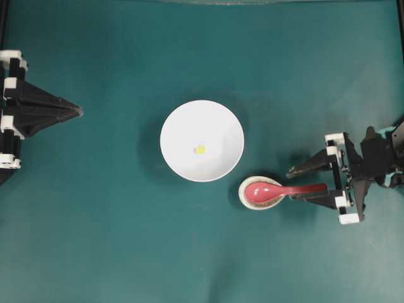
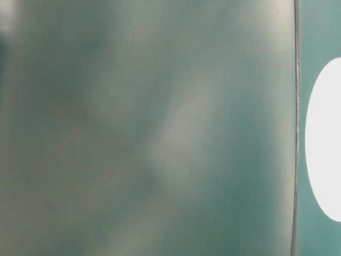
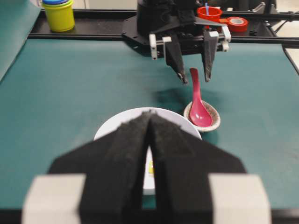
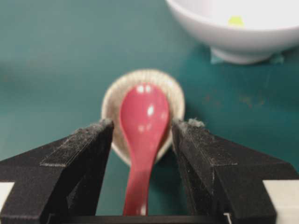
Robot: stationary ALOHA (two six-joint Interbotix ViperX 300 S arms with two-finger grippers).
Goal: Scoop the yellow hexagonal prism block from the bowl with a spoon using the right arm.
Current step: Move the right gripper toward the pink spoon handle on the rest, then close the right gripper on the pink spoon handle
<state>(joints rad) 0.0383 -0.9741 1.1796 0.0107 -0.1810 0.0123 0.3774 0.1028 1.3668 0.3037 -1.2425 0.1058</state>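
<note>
Right gripper [image 1: 302,183] is gaping open, straddling the spoon [image 1: 284,189] handle; handle is lying along the claw's reach, head resting away toward the bowl [image 1: 202,141]; left gripper [image 1: 74,111] is sitting pinched together, far off.

A small speckled beige ceramic spoon rest [image 1: 260,193] sits on the dark green table mat [image 1: 113,240]. Far behind the rest stand stacked yellow plastic cups [image 3: 59,15], and a red tape roll [image 3: 237,23].

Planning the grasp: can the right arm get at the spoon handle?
Probably yes: the right pincer is open, its fingers astride the spoon handle, with nothing between them.
</note>
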